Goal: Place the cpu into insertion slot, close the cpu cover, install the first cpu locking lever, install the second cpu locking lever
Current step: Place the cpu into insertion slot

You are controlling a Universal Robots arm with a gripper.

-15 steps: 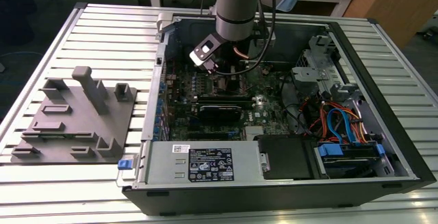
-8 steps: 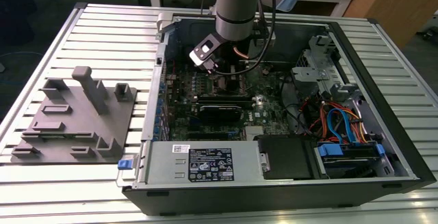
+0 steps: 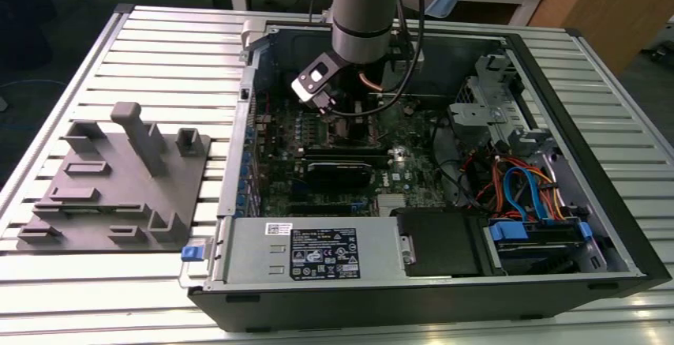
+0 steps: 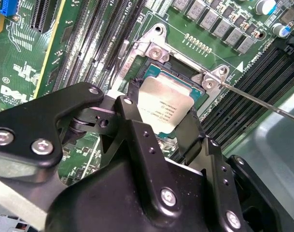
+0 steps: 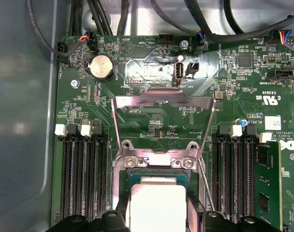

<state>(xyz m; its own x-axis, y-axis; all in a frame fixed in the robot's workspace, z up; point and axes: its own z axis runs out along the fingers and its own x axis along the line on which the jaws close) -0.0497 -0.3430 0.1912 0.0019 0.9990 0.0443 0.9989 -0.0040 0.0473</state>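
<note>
My gripper (image 4: 162, 113) is shut on the cpu (image 4: 166, 104), a flat square chip with a dull silver top, its black fingers (image 4: 131, 113) pressing two opposite edges. The chip hangs low over the insertion slot (image 4: 181, 72), whose dark centre and silvery rim show just past it. In the first wrist view the cpu (image 5: 157, 203) sits between the fingertips (image 5: 119, 215), with the insertion slot (image 5: 156, 170) just beyond. The cpu cover (image 5: 163, 102) stands swung up and open. A thin locking lever (image 4: 262, 102) sticks out beside the socket. In the exterior view the gripper (image 3: 335, 114) reaches down into the computer case.
Long black memory slots (image 5: 81, 179) flank the socket on both sides, one holding a memory stick (image 5: 268, 179). Cables (image 5: 209, 26) run above the green motherboard. The case walls (image 3: 589, 116) surround the arm. A grey fixture tray (image 3: 110, 183) lies at the exterior view's left.
</note>
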